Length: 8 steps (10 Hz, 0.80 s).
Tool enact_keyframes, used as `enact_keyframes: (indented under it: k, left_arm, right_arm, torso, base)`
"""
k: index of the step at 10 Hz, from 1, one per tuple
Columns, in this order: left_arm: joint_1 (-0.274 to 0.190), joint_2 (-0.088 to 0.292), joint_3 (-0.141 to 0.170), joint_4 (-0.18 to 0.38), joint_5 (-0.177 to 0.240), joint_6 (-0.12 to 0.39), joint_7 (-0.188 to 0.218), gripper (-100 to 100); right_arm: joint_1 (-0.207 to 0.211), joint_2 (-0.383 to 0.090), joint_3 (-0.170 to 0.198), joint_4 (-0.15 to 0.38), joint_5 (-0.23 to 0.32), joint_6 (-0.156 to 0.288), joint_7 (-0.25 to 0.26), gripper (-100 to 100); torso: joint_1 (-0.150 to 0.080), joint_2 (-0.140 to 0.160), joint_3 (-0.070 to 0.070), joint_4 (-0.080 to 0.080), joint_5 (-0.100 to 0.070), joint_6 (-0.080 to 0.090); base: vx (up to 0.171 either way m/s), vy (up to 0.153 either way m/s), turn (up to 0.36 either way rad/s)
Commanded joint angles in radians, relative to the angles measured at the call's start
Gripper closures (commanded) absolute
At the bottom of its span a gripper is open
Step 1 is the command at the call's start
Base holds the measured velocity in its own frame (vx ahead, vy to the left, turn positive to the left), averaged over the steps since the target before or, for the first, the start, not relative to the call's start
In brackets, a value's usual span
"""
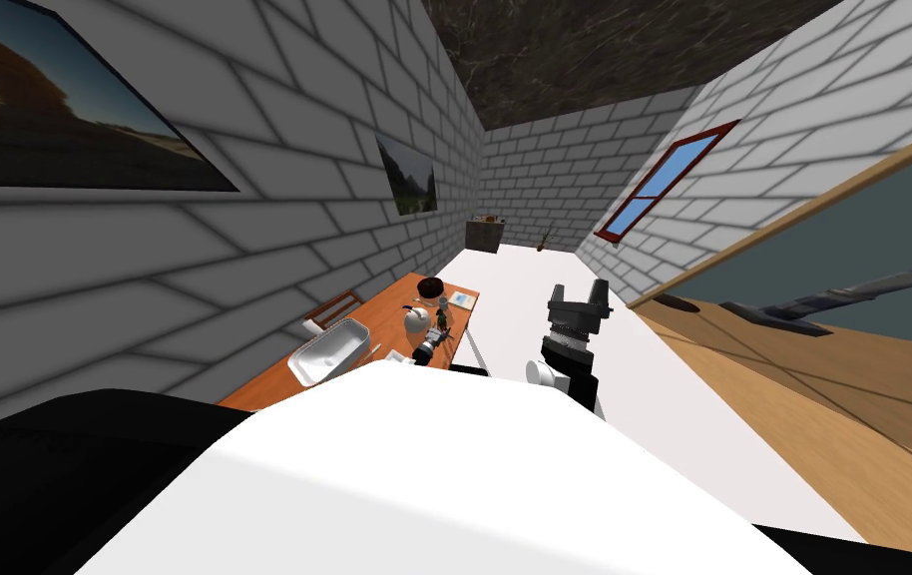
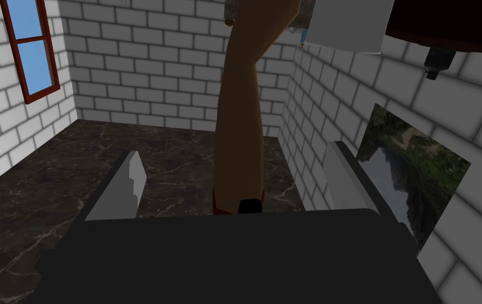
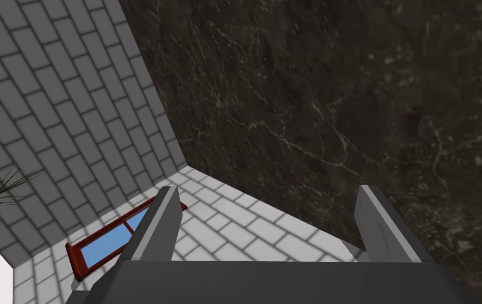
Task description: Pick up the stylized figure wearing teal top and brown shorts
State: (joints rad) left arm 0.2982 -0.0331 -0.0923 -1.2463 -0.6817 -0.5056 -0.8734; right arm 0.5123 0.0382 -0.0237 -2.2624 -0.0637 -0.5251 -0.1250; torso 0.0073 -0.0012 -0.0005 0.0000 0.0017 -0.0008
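An orange-brown table stands along the grey brick wall on the left, with a white tray at its near end. Farther along, near the table's right edge, the figure stands upright on the tabletop. It is a tiny dark shape, too small for its clothing or colours to be made out.

In the left wrist view, the left gripper has its fingers spread wide. A long tan-brown shape rises between them, touching neither. A small black block sits at its near end, and what the shape is cannot be told.

Right of the table, over white floor, the right gripper points upward, its fingers also spread apart with nothing between them.
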Motion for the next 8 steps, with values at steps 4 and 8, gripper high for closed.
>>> enact_keyframes:
  k: [4,8]
  left_arm:
    - [-0.001,-0.002,-0.001,-0.001,-0.001,0.002,-0.003,100]
    - [-0.031,0.042,0.023,0.049,0.027,-0.048,0.01,100]
  right_arm:
    - [0.0,0.0,0.0,0.0,0.0,0.0,0.0,0]
    - [0.0,0.0,0.0,0.0,0.0,0.0,0.0,0]
  torso:
    - [-0.007,-0.001,-0.001,-0.001,-0.002,-0.001]
    - [-0.007,-0.002,-0.001,-0.001,-0.002,-0.001]
  base:
    - [-0.001,0.015,-0.005]
    - [-0.004,-0.027,-0.008]
